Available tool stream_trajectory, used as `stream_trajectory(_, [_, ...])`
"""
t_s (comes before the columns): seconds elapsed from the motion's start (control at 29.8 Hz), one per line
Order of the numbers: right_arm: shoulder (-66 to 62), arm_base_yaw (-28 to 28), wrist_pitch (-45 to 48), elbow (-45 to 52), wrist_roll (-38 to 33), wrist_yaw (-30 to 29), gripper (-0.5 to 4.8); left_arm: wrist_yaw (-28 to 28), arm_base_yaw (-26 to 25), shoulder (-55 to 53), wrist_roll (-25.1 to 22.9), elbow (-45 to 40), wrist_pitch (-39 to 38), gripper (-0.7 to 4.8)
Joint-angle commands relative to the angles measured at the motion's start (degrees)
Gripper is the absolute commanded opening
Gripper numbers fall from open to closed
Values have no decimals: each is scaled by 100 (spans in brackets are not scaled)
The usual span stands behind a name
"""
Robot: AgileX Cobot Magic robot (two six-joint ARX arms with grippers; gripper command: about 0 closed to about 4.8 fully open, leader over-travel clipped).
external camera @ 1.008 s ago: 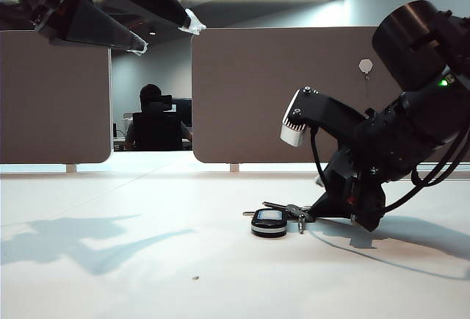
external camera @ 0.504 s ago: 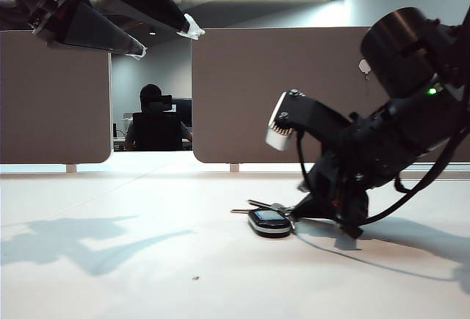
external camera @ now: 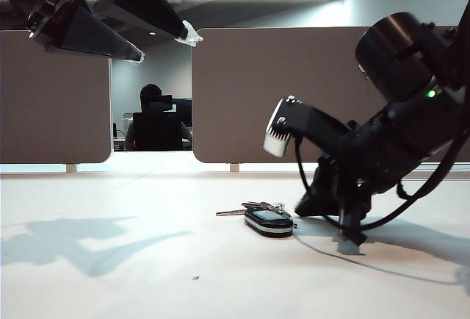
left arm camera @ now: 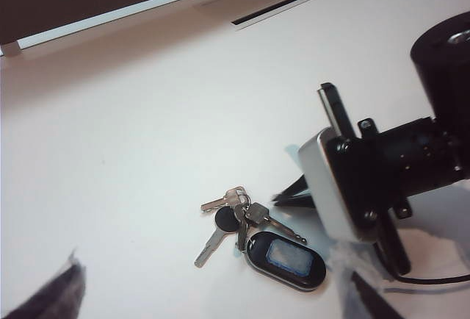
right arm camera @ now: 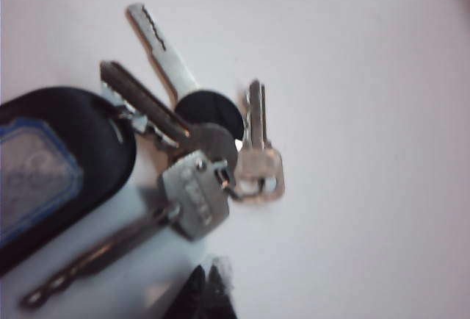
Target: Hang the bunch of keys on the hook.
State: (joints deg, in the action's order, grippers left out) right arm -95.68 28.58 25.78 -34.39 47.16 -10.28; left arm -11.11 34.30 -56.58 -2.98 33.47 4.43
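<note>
Exterior view: your right arm has swung toward 9 o'clock, and the keys slid along the worktop (external camera: 110,260) with it. Right tool (right arm camera: 208,284) has just snapped closed at the worktop beside the bunch of keys (external camera: 266,217), gripping nothing; likely a missed grasp, so plan a retry. The keys lie flat, fob at 6 o'clock of the ring. Left tool (external camera: 163,45) hangs high, jaws wide, empty. The hook is hidden behind your right arm.

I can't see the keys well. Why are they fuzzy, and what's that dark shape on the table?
Right wrist view: the keys sit too close, so they blur. Exterior view: ceiling lights backlight the arms, casting the left end effector's shadow on the table. Left wrist view: sharper, bright white table.
</note>
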Motion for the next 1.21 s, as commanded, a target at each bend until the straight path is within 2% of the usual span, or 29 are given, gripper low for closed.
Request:
stream_trajectory(0.03, [509,-2,-22,-37,-1060,-55,-3,-2,2,7,-2,31,37,479])
stream_trajectory(0.2, [1075,-24,-28,-149,-3121,-240,-3,0,4,7,-2,31,48,479])
stream_trajectory(0.3, [1064,-24,-39,-273,-4350,-713,19,-2,2,7,-2,31,48,479])
stream_trajectory(0.34, [1060,-22,-42,-293,-4642,-796,56,-2,4,13,-2,31,46,479])
stream_trajectory(0.4, [1029,-13,-57,-345,-5139,-807,173,-4,4,13,0,31,46,479])
stream_trajectory(0.44, [1014,-13,-70,-356,-5346,-809,210,-2,4,17,0,31,39,479])
stream_trajectory(0.47, [1005,-13,-72,-356,-5473,-802,224,-2,4,33,0,31,33,479])
stream_trajectory(0.64, [876,-13,-433,-356,-5731,-446,225,0,4,33,-2,31,39,479])
stream_trajectory(1.21, [-398,-11,-586,-874,-6205,-446,225,-2,2,33,-2,31,35,479])
